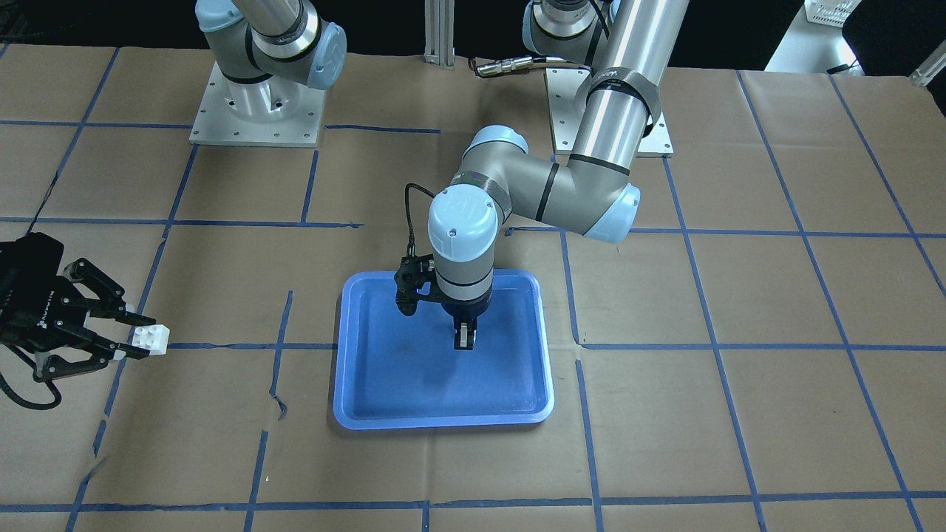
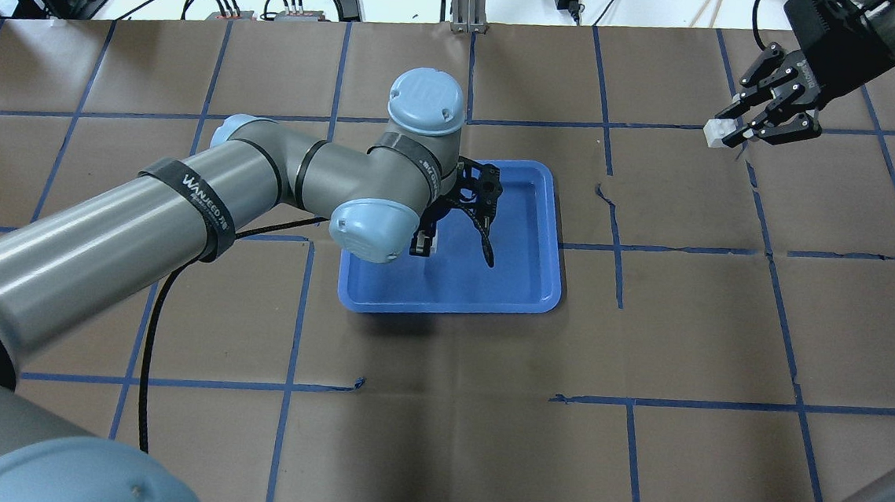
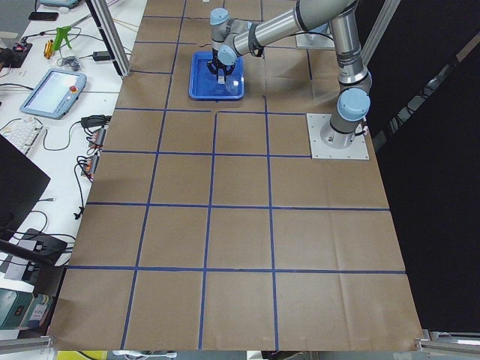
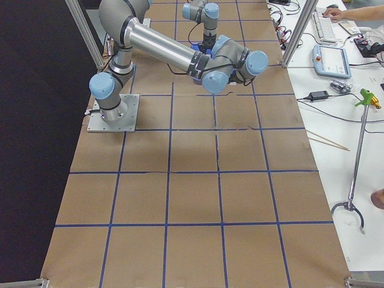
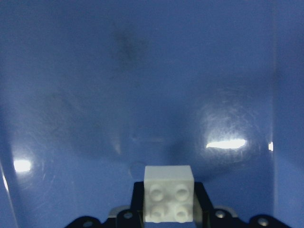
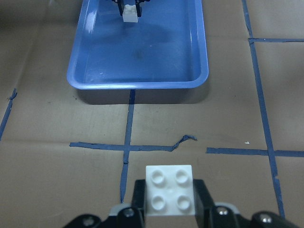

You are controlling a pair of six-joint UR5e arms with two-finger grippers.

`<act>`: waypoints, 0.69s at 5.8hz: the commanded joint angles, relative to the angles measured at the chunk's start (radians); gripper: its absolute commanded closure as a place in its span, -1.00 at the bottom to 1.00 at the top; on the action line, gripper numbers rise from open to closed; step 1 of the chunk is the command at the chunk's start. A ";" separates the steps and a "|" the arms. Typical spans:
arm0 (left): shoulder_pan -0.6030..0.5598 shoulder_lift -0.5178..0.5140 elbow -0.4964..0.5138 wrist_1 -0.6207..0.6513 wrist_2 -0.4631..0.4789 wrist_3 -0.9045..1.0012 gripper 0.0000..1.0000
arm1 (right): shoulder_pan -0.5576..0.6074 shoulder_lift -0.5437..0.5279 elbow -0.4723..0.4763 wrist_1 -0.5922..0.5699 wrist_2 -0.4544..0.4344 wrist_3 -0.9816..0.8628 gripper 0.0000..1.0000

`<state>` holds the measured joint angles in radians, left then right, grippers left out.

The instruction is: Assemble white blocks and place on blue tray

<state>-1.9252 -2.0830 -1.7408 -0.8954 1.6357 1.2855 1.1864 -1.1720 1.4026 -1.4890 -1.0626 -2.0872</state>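
The blue tray (image 1: 443, 423) lies in the middle of the table; it also shows in the overhead view (image 2: 491, 305) and the right wrist view (image 6: 137, 85). My left gripper (image 1: 463, 338) points down over the tray and is shut on a white block (image 5: 168, 199), holding it a little above the tray floor (image 5: 142, 71). My right gripper (image 1: 144, 340) is far off to the robot's right of the tray, above the paper. It is shut on the second white block (image 6: 169, 190), which also shows in the overhead view (image 2: 717, 132), studs up.
Brown paper with blue tape grid lines (image 1: 709, 347) covers the table. The two arm base plates (image 1: 255, 111) stand at the robot's edge. A torn bit of tape (image 6: 183, 140) lies between my right gripper and the tray.
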 commanded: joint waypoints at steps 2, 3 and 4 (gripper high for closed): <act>0.000 0.001 -0.016 0.019 -0.011 -0.002 -0.64 | 0.005 0.000 0.004 0.001 0.003 0.002 0.50; 0.000 0.001 -0.016 0.019 -0.011 -0.002 -0.70 | 0.007 -0.001 0.010 0.001 0.004 0.004 0.50; 0.000 0.001 -0.016 0.018 -0.017 -0.002 -0.70 | 0.012 -0.001 0.031 -0.003 0.015 0.003 0.50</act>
<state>-1.9251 -2.0820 -1.7560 -0.8765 1.6230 1.2841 1.1945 -1.1731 1.4177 -1.4893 -1.0556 -2.0841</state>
